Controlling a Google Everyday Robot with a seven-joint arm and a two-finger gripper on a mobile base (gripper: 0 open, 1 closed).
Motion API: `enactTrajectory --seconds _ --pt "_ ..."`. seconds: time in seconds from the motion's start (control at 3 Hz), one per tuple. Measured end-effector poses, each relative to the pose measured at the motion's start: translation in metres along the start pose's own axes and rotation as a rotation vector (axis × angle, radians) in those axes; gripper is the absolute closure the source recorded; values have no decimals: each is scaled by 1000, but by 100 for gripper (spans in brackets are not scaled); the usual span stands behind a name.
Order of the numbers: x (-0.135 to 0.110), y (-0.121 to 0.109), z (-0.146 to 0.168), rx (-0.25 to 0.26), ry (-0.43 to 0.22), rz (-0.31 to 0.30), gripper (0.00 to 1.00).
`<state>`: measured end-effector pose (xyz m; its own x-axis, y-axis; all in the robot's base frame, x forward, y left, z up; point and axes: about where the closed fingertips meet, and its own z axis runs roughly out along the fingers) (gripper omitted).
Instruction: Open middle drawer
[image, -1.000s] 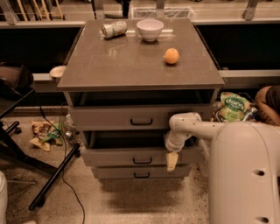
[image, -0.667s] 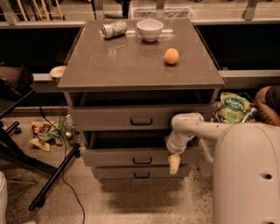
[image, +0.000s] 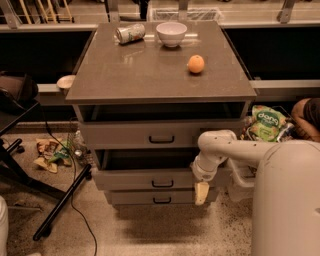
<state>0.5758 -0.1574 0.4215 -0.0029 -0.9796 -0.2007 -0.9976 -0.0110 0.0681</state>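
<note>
Middle drawer (image: 135, 179) stands partly out of the cabinet, my gripper (image: 201, 192) hanging at its right end.

It sits second of three, its front forward of the top drawer (image: 125, 135) above it, with a dark gap showing behind the front. I judge it a stiff, light box on slides; the small black handle (image: 162, 183) at mid-front is the place to hook it. My gripper points down, right of that handle, and I cannot tell whether it is open or closed. Below is the bottom drawer (image: 130, 197). Far above it, on the cabinet top (image: 125, 75), are an orange (image: 196, 64), a bowl (image: 171, 34) and a can (image: 130, 33). A black stand leg (image: 60, 202) lies left of it and, to my eye, outside the drawer's path.
</note>
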Motion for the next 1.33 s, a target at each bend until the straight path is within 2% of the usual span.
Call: enactTrajectory --seconds 0.33,1.33 --pt "7 21 1 -42 20 33 29" --pt "6 21 -13 -43 25 39 98"
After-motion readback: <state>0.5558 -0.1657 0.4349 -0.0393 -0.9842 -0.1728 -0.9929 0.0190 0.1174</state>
